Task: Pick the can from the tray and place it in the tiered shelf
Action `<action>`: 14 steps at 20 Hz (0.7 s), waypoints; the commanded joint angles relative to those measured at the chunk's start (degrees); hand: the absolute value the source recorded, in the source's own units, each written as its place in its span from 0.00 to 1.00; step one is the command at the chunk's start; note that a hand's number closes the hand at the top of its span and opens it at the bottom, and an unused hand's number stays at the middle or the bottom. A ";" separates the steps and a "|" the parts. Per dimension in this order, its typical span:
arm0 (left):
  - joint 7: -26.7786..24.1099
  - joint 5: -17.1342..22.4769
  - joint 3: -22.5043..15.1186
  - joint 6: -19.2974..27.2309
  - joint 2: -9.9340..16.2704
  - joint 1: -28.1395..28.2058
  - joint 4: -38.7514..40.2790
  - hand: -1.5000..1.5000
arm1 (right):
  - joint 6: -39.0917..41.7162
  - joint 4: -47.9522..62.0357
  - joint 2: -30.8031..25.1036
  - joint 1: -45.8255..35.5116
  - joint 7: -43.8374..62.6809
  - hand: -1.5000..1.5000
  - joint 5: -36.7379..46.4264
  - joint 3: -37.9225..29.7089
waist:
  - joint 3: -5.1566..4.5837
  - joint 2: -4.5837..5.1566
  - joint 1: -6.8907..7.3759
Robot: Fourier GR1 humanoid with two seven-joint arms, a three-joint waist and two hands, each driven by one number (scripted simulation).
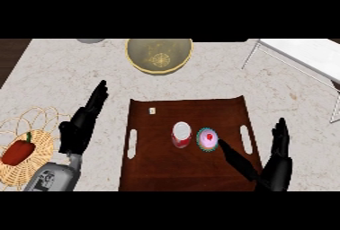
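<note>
**Can upright on tray, both hands open**

On a pale marbled tabletop (279, 96), a dark brown tray (159, 173) with a slot handle at each side. Near its middle, a red can (181, 134) with a white top, standing upright, just beside a pink cupcake (208, 139) in a teal wrapper. Right robot hand (274, 161) at the tray's right edge, fingers straight, thumb stretched toward the cupcake, nothing held. Left robot hand (81, 125) left of the tray, fingers straight and relaxed, nothing held. Far right corner: white tiered shelf (306, 53) on thin legs. Beyond the tray, a round yellowish bowl (159, 55). At left, a wicker basket (30, 123) holding a red pepper (18, 152).
</note>
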 commanded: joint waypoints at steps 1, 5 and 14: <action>1.69 -1.51 -1.06 1.05 -1.53 -0.89 -0.34 0.50 | 2.86 -4.49 -4.42 0.44 14.28 0.00 10.73 5.23 | -0.11 -0.12 0.56; -0.63 -2.30 -0.52 0.78 -1.60 -2.12 2.40 0.50 | 10.38 -7.86 -5.13 -3.46 29.89 0.00 20.76 5.89 | -0.27 -0.03 0.37; -0.21 -1.29 -0.88 -1.57 -1.27 -0.84 1.75 0.50 | 40.23 -12.01 -7.89 -14.75 58.58 0.00 27.95 8.95 | -0.28 -0.23 1.63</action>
